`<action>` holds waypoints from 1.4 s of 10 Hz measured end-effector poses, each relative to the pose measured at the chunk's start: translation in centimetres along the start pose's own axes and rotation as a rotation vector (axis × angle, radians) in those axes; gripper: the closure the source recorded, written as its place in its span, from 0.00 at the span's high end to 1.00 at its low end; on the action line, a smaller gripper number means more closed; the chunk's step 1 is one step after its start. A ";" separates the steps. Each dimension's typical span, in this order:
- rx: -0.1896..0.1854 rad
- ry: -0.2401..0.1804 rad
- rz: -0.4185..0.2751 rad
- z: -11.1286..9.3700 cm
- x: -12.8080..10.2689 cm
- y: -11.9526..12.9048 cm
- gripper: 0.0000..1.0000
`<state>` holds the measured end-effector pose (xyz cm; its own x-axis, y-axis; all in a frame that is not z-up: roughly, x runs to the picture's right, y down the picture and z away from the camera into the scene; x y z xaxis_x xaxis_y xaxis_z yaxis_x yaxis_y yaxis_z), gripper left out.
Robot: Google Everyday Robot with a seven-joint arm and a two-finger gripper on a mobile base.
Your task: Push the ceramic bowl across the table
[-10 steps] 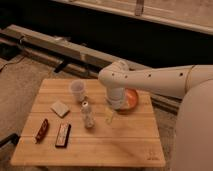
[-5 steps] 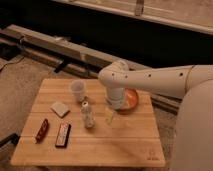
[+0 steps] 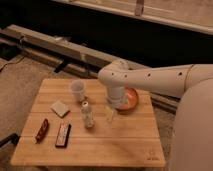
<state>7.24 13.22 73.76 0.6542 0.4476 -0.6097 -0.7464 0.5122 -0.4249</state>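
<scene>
The ceramic bowl point(image 3: 131, 99), orange-red inside with a paler rim, sits near the far right edge of the light wooden table point(image 3: 100, 145). My white arm reaches in from the right and hides the bowl's left part. My gripper point(image 3: 110, 114) hangs down from the wrist just left of and in front of the bowl, well above the table top. It does not touch the bowl.
A small white cup point(image 3: 77, 89) stands at the far middle. A small bottle point(image 3: 88, 115) stands upright at the centre. A pale square pad point(image 3: 60, 108), a red-brown bar point(image 3: 42, 130) and a dark packet point(image 3: 63, 135) lie at the left. A dark logo mark point(image 3: 150, 154) sits at the near right corner.
</scene>
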 end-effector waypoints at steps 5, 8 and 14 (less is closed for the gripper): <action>0.021 0.022 0.003 4.2 -2.6 -8.8 0.80; 0.023 0.028 0.004 7.9 -4.5 -11.7 0.80; 0.016 0.038 -0.024 9.5 -5.4 -11.3 0.80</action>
<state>13.28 12.01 88.25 0.6663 0.4071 -0.6247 -0.7285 0.5340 -0.4290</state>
